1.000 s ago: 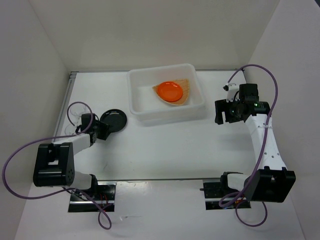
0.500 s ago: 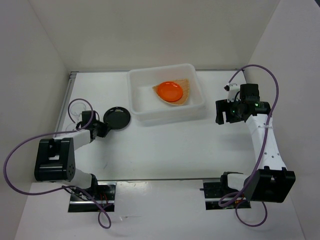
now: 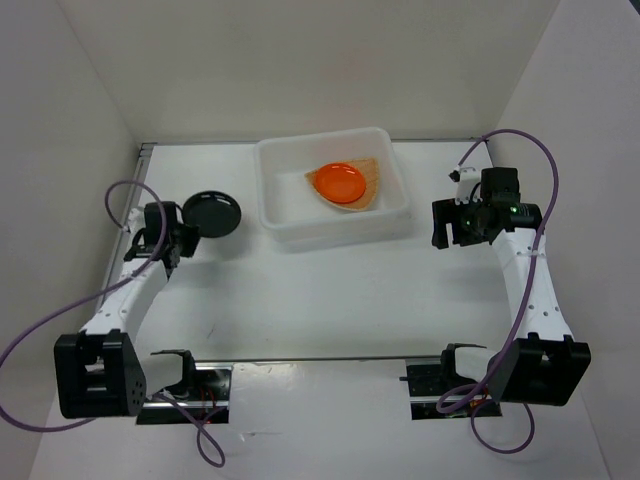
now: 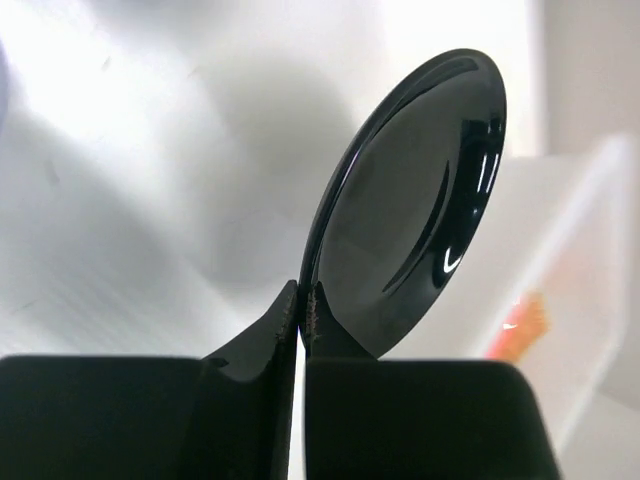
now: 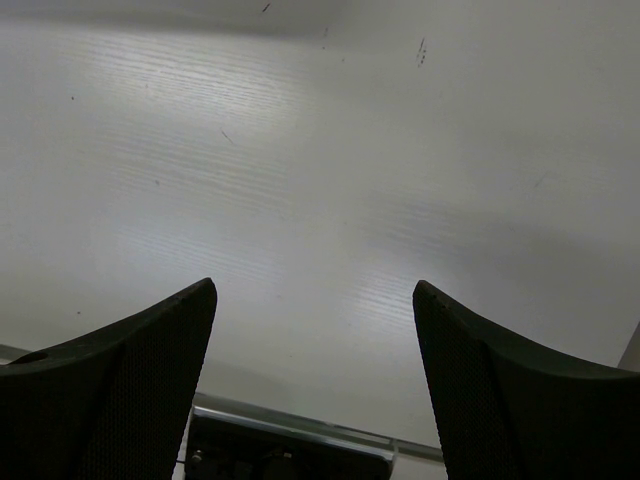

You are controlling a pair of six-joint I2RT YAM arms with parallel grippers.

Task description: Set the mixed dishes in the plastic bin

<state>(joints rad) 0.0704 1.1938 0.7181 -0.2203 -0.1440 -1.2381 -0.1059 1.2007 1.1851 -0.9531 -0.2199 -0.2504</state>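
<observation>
The glossy black round plate [image 3: 210, 213] hangs just left of the plastic bin [image 3: 340, 229], held above the table. My left gripper [image 3: 176, 230] is shut on the plate's rim. The left wrist view shows the black plate [image 4: 420, 210] standing on edge out of the left gripper [image 4: 303, 300], with the bin [image 4: 590, 240] behind it. Inside the bin the orange plate [image 3: 338, 181] lies on the tan woven tray [image 3: 370, 172]. My right gripper [image 3: 441, 226] is open to the right of the bin, and nothing lies between the right gripper [image 5: 315, 300] fingers.
White walls close in the table on the left, back and right. A metal rail [image 3: 300, 361] runs along the near edge between the two arm bases. Purple cables loop beside each arm.
My left gripper has shut on the black plate's rim, lifted it off the table, and swung back and left with it. The right arm has not moved.
</observation>
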